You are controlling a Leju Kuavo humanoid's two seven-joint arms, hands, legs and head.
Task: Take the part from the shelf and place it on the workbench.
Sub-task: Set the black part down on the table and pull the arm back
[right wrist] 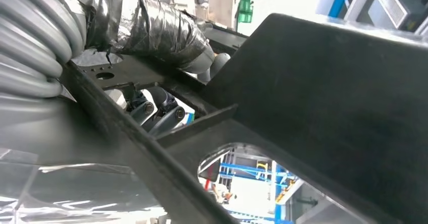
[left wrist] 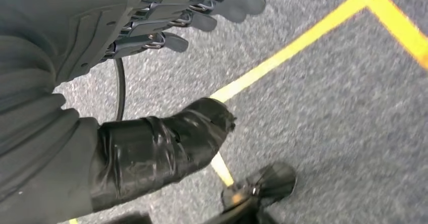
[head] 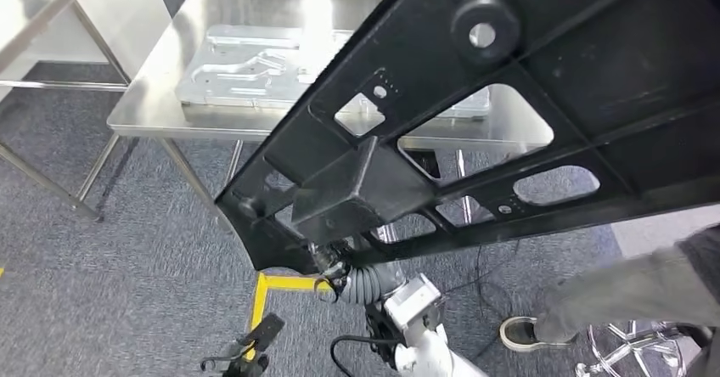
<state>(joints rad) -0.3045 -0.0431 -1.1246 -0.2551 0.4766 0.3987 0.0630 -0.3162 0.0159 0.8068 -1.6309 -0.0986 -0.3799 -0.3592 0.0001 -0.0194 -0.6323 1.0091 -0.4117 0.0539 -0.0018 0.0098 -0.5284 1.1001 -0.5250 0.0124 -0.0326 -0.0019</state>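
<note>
Holding one black part (head: 543, 97), right hand (right wrist: 151, 32).

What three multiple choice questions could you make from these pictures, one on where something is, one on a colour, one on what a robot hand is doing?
1. Where does the grey machined plate lie?
A. On the steel workbench
B. On the carpet
C. On a stool

2. What colour is the big part with cut-outs?
A. Silver
B. Black
C. Yellow

3. What is the left robot hand doing?
A. Gripping the part
B. Pressing on the workbench
C. Holding nothing, over the carpet

Answers:
1. A: the head view shows the plate flat on the bench top.
2. B: the part is black in the head and right wrist views.
3. C: the left wrist view shows its fingers bare above grey carpet and a yellow floor line, while the right robot hand grips the part.
</note>
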